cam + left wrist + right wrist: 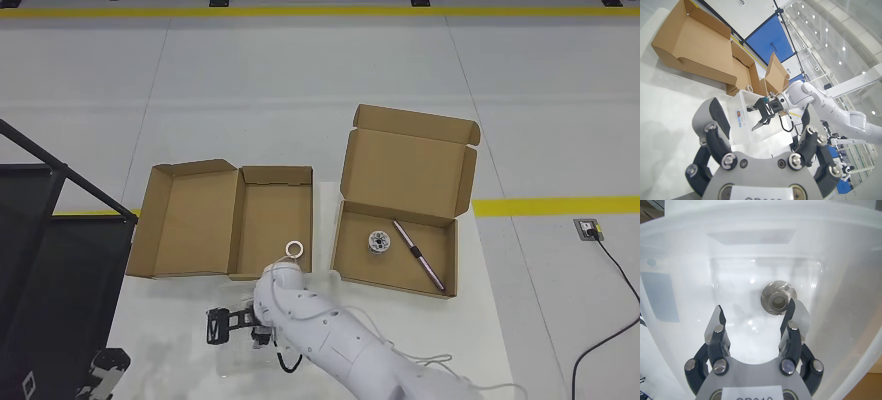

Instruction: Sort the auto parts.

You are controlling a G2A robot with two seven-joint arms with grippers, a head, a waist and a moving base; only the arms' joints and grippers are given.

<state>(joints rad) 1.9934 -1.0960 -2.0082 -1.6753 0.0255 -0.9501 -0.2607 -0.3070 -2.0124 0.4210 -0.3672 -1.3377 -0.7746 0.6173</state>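
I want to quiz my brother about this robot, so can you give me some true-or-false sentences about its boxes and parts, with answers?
1. The right gripper is open inside the plastic bin. True.
2. The metal flange lies in a cardboard box. False: it lies on the bin's bottom.
3. The cardboard box with the raised lid holds a rod and a round part. True.
4. The left gripper holds a ring. False: it is open and empty.

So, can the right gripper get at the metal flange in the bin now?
Probably yes: the right gripper is open inside the bin, and the flange lies uncovered just ahead of it.
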